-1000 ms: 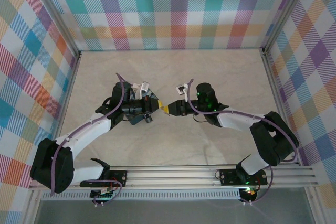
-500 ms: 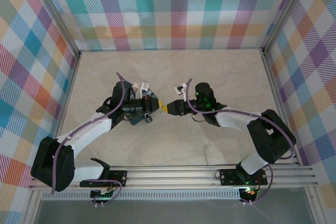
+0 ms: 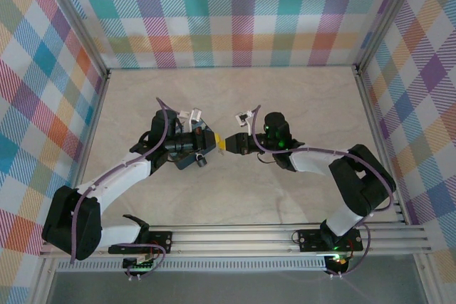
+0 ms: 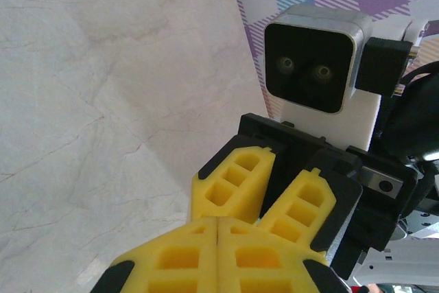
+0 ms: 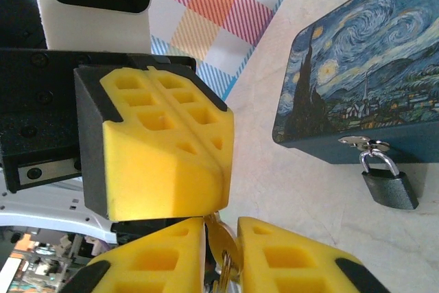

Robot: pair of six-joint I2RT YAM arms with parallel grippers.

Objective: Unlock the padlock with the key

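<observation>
We see the padlock at the front wall of the Starry Night box. Its shackle is closed and hooked through the silvery hasp on that wall, and its dark body hangs just below the box's lower edge, against the pale marbled table.

The two grippers meet tip to tip just off the box's side, clear of the lock. The left gripper has its yellow fingers pressed fully together with no gap along the seam.

The key, brass-coloured in the right wrist view, reaches up to those closed tips. We cannot tell whether they actually pinch it.

The right gripper comes at the box from the far side of the left one. Its jaws stand narrowly apart, and the key sits in the slot between them and nearly fills it. We cannot tell whether the pads already press on the metal.

The key is apart from the padlock and does not touch the box. From above, the box shows as a dark corner under the left gripper, with the padlock a small dark spot at its near edge.
</observation>
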